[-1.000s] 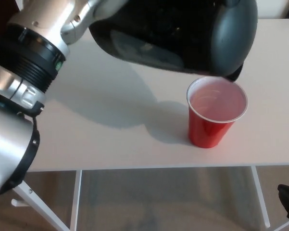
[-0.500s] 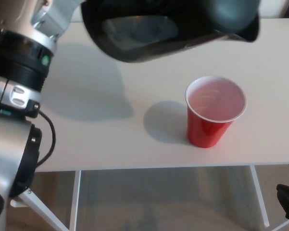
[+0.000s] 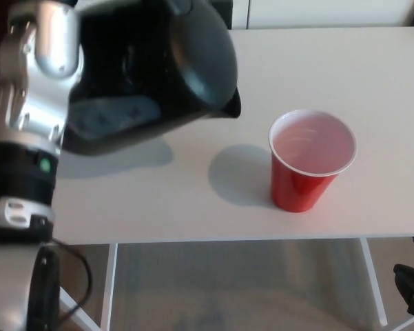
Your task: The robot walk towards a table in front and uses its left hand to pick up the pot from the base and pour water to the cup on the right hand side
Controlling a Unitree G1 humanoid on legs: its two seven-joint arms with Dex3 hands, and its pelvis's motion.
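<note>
Now the black pot (image 3: 158,65) has swung away to the picture's left and no longer hangs over the red cup (image 3: 310,162); a second ago its spout sat right above the rim. It is held up off the white table (image 3: 158,200), its spout pointing toward the cup, well apart from it. The left hand is out of view above the picture, so whether its fingers are clamped cannot be told; only the silver left arm (image 3: 27,138) shows. The cup stands upright near the table's front edge, holding liquid, with bare tabletop on all sides. At the lower right corner a dark part (image 3: 413,289), possibly the right hand, shows too little to tell its fingers.
</note>
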